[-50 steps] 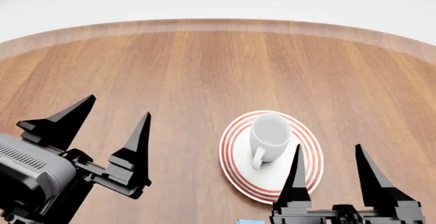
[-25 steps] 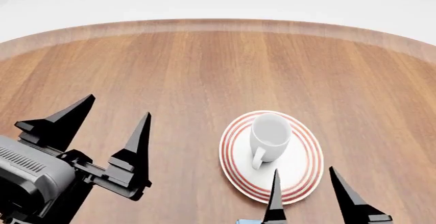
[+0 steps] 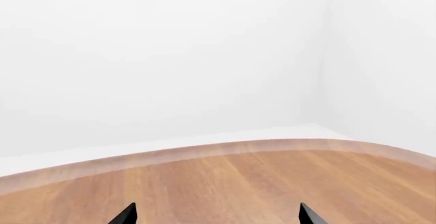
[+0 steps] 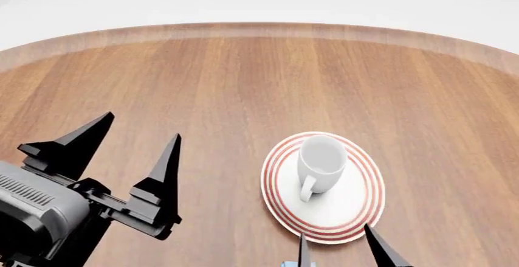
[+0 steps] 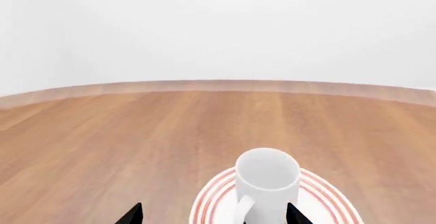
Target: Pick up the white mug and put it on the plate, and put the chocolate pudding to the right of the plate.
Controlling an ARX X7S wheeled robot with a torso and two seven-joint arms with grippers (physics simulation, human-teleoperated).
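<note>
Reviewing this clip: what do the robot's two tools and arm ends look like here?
The left tool has two matte black, sharply pointed wedge-shaped fingers on blocky black stepped mounts, fixed to a black crossbar. Behind it sits a rounded grey housing with a row of ribbed vent slits. Of the right tool only two black pointed fingers show at the frame edge. No cables or markings are visible.

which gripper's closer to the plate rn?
Right. The right gripper, open, has its fingertips at the near rim of the plate, which holds the white mug. The left gripper, open, hangs well off to the plate's left.
</note>
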